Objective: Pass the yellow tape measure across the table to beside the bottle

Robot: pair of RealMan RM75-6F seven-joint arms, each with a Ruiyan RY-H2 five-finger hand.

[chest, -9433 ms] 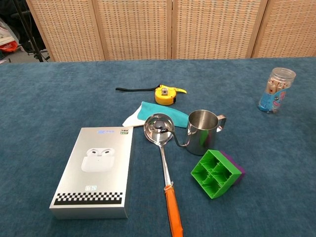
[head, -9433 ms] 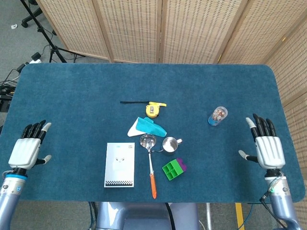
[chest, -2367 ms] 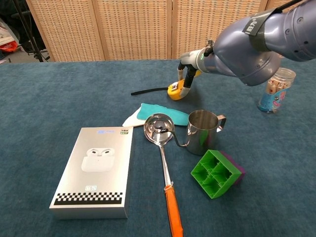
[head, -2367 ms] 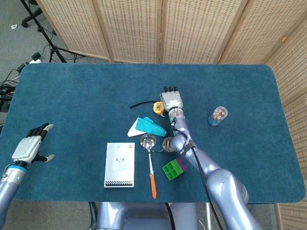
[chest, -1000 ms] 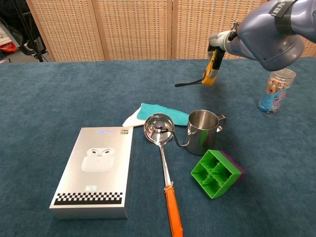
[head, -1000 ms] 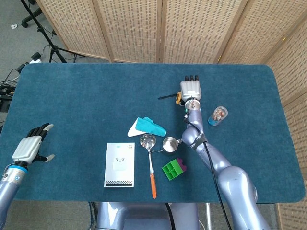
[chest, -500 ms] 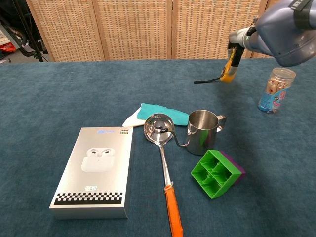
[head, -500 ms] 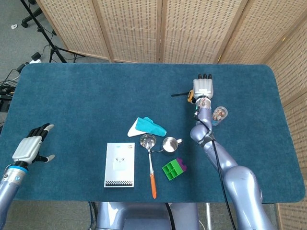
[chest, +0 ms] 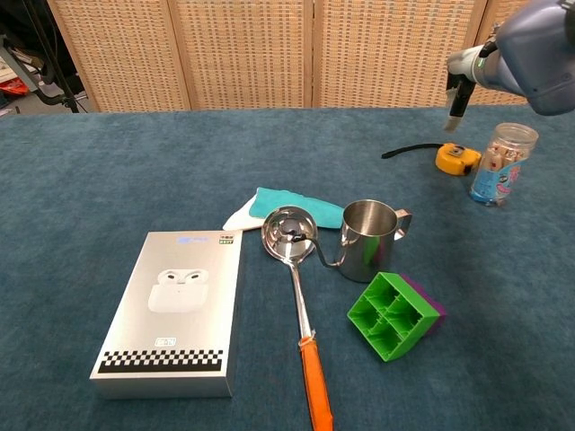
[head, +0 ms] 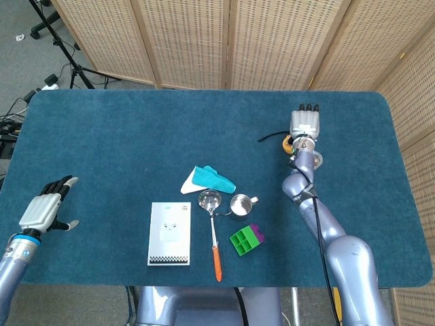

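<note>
The yellow tape measure (chest: 459, 159) lies on the blue table (chest: 108, 171), just beside the bottle (chest: 500, 163) at the bottle's nine o'clock, with a narrow gap between the two in the chest view. Its black strap (chest: 409, 152) trails off toward nine o'clock across the cloth. From where I stand the placement looks done, though I judge that only from how things lie.

The right hand (chest: 459, 90) hangs above the tape measure and holds nothing. In the chest view a finger points down with clear air under it; in the head view the same hand (head: 304, 124) covers most of the tape, so I cannot tell how far its fingers are spread. The left hand (head: 42, 212) sits at the table's eight o'clock edge, fingers apart and empty, well away from everything.

The risk now is in pulling the arm away. The right forearm runs raised from six o'clock, passing well clear of the steel cup (chest: 369, 238) and the green block (chest: 392, 314), and the bottle stands right under the wrist in the head view. A careless sweep toward three o'clock could tip that tall, narrow bottle. A finger dropping again could catch the strap and drag the tape back toward nine o'clock. A straight lift before any sideways travel seems the safer way out.
</note>
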